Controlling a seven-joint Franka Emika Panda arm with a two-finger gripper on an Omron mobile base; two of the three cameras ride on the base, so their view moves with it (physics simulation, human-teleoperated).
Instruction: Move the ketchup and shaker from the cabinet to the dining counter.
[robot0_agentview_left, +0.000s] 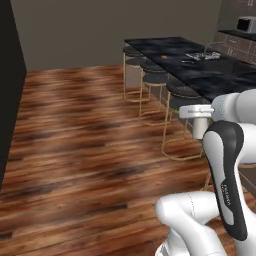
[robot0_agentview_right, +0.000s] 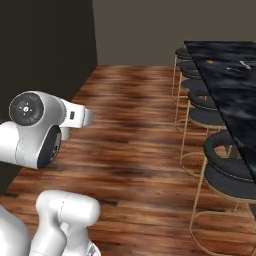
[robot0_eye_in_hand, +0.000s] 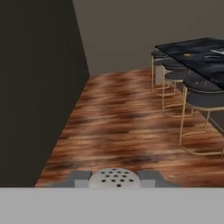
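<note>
The shaker shows in the hand view as a pale grey rounded cap with small dark holes. It sits between the two dark fingertips of my gripper, which is shut on it. The dining counter is the long black marble slab with white veins ahead on the right, some way beyond the gripper. It also runs along the right of both base views, dining counter and dining counter. The ketchup and the cabinet are out of view.
Gold-legged black stools line the near side of the counter, stools. A tall dark wall stands at the left. Brown wooden floor lies open between them. A small orange thing and some grey items lie on the counter.
</note>
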